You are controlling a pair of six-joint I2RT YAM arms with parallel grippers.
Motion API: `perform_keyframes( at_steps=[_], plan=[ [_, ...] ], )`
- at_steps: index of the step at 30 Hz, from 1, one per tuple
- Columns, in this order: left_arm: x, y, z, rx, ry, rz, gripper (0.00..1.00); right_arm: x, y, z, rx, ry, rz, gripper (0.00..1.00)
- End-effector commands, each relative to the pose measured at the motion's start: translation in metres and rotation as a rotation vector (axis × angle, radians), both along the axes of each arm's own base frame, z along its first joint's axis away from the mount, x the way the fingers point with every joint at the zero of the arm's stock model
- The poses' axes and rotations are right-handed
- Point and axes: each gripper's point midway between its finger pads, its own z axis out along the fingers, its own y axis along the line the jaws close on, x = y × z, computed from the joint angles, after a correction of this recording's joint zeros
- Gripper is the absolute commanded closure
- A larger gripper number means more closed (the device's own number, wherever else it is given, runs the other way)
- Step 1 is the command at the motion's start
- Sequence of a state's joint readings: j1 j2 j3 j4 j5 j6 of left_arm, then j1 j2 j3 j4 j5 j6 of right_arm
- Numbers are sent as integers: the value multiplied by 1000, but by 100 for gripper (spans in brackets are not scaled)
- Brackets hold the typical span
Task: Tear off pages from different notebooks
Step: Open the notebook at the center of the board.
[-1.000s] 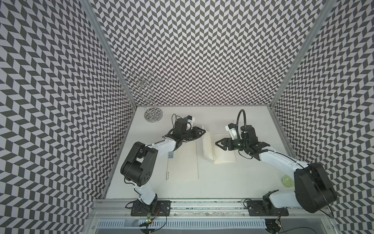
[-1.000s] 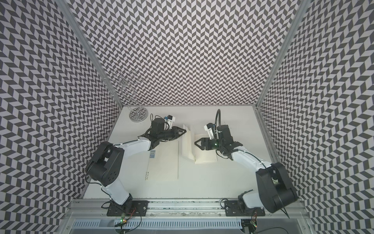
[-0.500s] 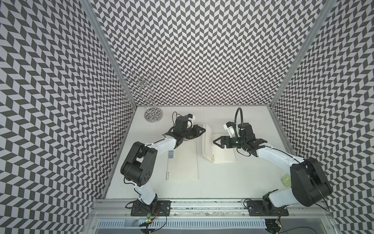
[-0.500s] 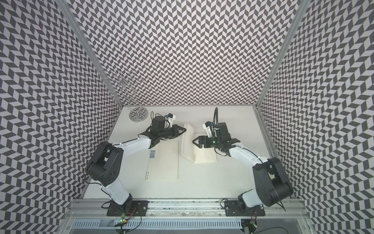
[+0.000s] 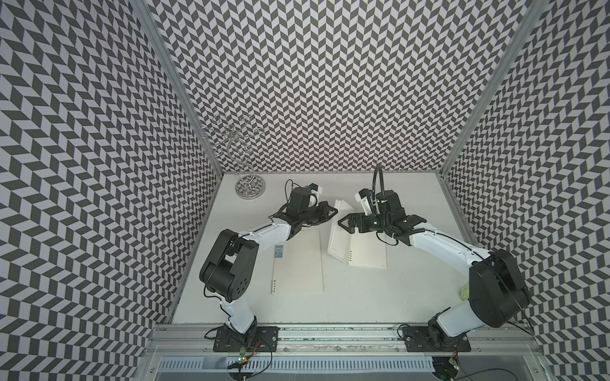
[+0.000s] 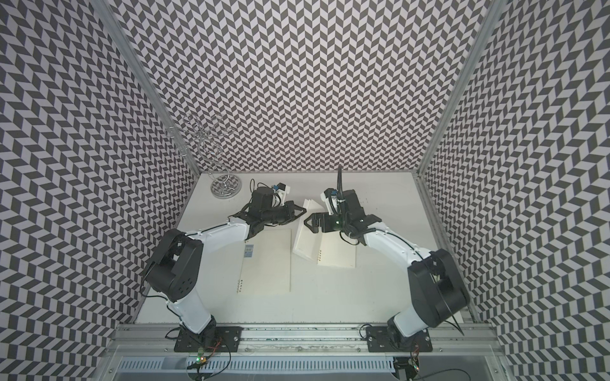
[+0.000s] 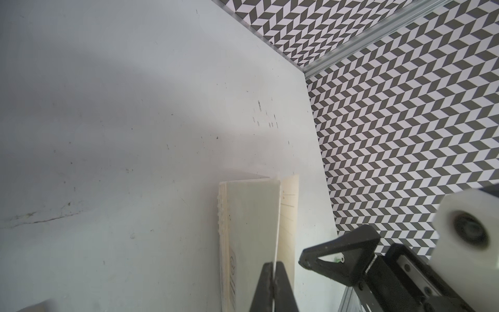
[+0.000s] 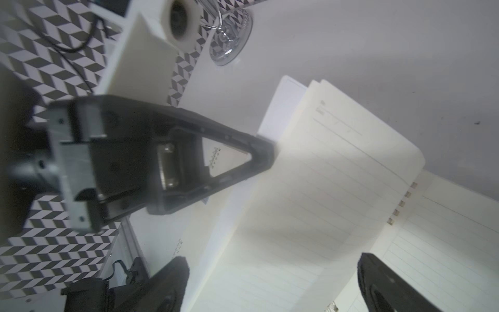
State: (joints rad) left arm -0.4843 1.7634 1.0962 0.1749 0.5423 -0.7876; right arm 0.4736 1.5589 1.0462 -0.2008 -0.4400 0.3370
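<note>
**Cover pinched, notebook open**
The left gripper (image 7: 274, 272) has its jaws clamped on the raised whitish cover of the open wire-ring notebook (image 5: 366, 250) on the white counter (image 5: 363, 297); the right gripper (image 5: 345, 224), jaws wide and empty, should pin the notebook first.

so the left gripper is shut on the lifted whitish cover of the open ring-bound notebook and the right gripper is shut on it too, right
Not quite: the right gripper is open, jaws spread wide and holding nothing, as the right wrist view shows. The left gripper is indeed shut on the lifted whitish cover of the open ring-bound notebook.
</note>
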Motion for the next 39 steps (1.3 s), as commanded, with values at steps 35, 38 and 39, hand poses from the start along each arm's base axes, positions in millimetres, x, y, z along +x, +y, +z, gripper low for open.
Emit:
perform_keyframes(
  at_steps=[35,38,39],
  plan=[
    [-1,57,49,-66,-8,156,100,0,-34,-46,-325,12,-177,19],
    [-1,62,42,-56,6,167,100,-2,-55,-50,-308,19,-209,19],
    [-1,62,38,-56,13,165,100,-3,-59,-53,-277,32,-204,19]
  ],
)
